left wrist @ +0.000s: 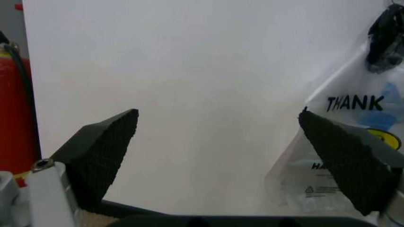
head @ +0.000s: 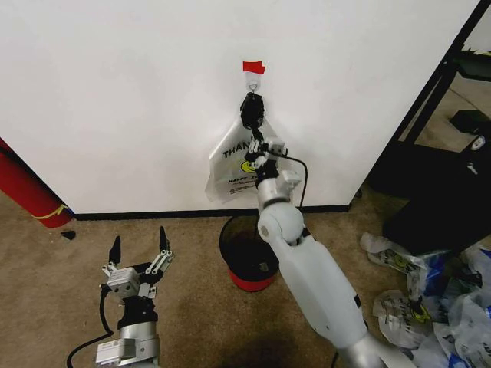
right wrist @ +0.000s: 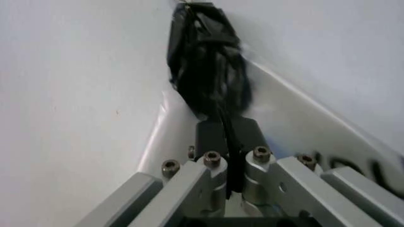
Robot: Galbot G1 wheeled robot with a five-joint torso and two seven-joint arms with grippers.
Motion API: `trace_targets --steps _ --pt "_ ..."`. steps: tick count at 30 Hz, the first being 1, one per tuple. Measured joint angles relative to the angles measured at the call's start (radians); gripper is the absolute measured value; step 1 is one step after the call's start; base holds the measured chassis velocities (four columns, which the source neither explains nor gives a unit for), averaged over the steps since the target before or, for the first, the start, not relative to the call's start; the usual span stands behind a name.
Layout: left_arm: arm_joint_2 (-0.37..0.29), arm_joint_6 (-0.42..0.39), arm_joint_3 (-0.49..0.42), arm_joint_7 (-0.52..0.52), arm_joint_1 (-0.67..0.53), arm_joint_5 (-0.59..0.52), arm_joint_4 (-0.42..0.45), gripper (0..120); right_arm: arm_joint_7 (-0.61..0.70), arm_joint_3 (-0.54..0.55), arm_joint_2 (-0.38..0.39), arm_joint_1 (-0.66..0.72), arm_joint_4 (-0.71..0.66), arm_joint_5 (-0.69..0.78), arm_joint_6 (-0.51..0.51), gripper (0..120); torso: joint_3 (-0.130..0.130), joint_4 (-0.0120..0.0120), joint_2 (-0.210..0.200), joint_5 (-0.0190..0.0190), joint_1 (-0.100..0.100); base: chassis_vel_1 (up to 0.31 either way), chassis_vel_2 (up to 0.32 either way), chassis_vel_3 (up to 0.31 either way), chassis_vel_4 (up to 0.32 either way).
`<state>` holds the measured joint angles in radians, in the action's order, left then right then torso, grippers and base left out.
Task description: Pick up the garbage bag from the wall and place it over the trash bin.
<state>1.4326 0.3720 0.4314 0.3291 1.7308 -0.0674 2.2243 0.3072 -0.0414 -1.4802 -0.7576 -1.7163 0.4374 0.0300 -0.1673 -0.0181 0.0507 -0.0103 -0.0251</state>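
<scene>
The garbage bag (head: 230, 165), clear plastic with black "THANK YOU" print and a yellow smiley, hangs flat on the white wall (head: 130, 92) below a bit of red tape (head: 253, 67). My right gripper (head: 251, 107) reaches up to the bag's gathered top and is shut on it; in the right wrist view its black fingers (right wrist: 208, 71) are pressed together with the bag's plastic (right wrist: 303, 127) spreading beneath. The trash bin (head: 229, 230), black mesh with a red base, stands on the carpet under the bag. My left gripper (head: 138, 247) hovers low to the bin's left, open (left wrist: 218, 113), with the bag (left wrist: 353, 109) beyond it.
A big red cylinder (head: 27, 192) leans at the wall's left end. Several other printed bags (head: 430, 307) lie on the carpet to the right. A black frame and dark furniture (head: 437, 176) stand at the wall's right corner. A black baseboard runs along the wall's foot.
</scene>
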Motion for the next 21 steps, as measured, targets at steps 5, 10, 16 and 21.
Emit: trace_targets --steps 5,10,16,21 --pt "-0.004 0.001 -0.001 0.000 0.002 0.002 -0.004 100 -0.003 -0.011 0.012 -0.032 -0.017 0.002 -0.004 0 0.000 -0.0002 0.000 0.0002 0.000 0.000 0.000 0.000 0.000" --pt "-0.002 0.001 -0.008 -0.002 0.002 0.008 -0.007 100 0.043 -0.016 -0.021 0.050 0.017 0.109 -0.038 11 0.000 0.0002 0.000 -0.0002 0.000 0.000 0.000 0.000 0.000" --pt "0.001 0.005 -0.005 -0.002 0.010 0.013 -0.002 100 0.065 -0.018 -0.043 0.106 0.060 0.164 -0.050 32 0.000 0.0002 0.000 -0.0001 0.000 0.000 0.000 0.000 0.000" --pt "0.001 0.008 -0.003 -0.003 0.010 0.013 -0.004 99 0.072 -0.011 -0.052 0.133 0.089 0.179 -0.052 47 0.000 0.0001 0.000 -0.0001 0.000 0.000 0.000 0.000 0.000"
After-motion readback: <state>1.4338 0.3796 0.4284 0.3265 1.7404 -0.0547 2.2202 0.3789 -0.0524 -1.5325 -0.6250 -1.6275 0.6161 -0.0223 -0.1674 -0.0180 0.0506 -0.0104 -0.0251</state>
